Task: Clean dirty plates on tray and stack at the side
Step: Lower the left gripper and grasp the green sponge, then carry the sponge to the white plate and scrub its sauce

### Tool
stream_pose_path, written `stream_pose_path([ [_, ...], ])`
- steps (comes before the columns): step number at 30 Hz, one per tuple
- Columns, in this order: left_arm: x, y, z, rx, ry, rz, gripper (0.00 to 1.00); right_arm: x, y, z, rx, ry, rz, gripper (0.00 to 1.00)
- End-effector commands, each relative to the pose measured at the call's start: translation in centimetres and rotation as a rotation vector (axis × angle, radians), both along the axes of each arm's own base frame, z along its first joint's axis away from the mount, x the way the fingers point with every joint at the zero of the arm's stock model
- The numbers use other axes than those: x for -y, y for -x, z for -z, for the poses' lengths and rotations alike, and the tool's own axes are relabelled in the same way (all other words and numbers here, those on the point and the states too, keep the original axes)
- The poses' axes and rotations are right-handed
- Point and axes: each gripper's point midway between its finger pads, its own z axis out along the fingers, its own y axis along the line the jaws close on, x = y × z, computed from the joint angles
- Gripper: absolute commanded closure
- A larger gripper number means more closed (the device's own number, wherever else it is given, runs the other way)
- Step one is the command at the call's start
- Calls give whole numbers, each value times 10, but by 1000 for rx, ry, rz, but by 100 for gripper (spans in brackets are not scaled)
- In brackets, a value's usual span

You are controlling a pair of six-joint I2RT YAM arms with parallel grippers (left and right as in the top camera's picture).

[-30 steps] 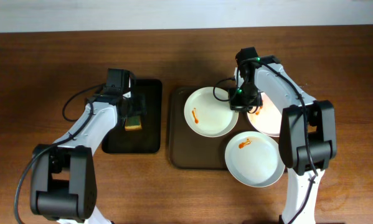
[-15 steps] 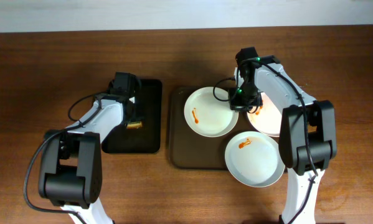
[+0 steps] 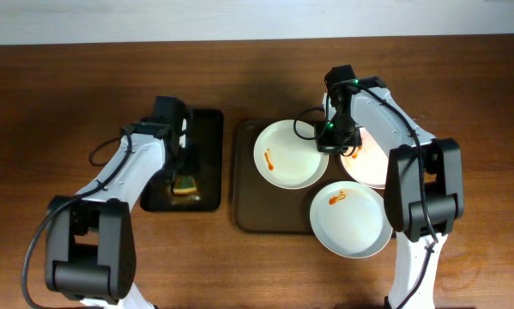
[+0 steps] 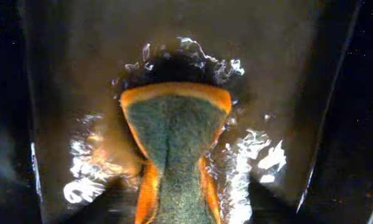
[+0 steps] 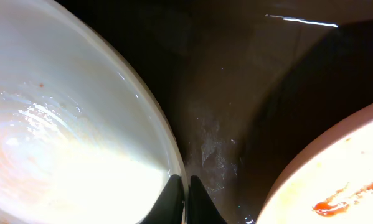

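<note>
step: wetting the sponge, I'd say; no plate wiped yet
left gripper (image 3: pixel 182 170): pinching sponge (image 4: pixel 174 143), pressed into black tray (image 3: pixel 207 129), which looks wet
tray (image 3: pixel 244 180): three smeared plates: left plate (image 3: pixel 282 159), far-right plate (image 3: pixel 368 167), near plate (image 3: pixel 351 225) overhanging the near edge
right gripper (image 5: pixel 186 198): clamped on left plate's rim
next: carry sponge right to the held plate

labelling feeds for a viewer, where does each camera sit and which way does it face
overhead: fixed above the table, facing straight down; both arms, brown tray, black tray.
left wrist: on the left arm, facing down at the sponge squeezed in the left gripper.
right wrist: on the right arm, facing down; right gripper pinches a plate rim.
shared: overhead and left wrist both show the sponge.
</note>
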Motion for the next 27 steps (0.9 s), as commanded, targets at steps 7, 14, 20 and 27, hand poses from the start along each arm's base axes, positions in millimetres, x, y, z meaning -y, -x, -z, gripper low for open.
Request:
stream_pose_path([
  [7, 5, -6, 21, 88, 34, 5, 12, 0, -3, 2, 3, 16, -9, 95],
  [14, 4, -7, 23, 102, 28, 4, 100, 0, -3, 2, 2, 16, -9, 95],
  [20, -10, -27, -45, 84, -71, -19, 100, 0, -2, 2, 0, 17, -9, 96],
  [27, 4, -41, -59, 132, -10, 20, 100, 0, -3, 2, 3, 16, -16, 84],
])
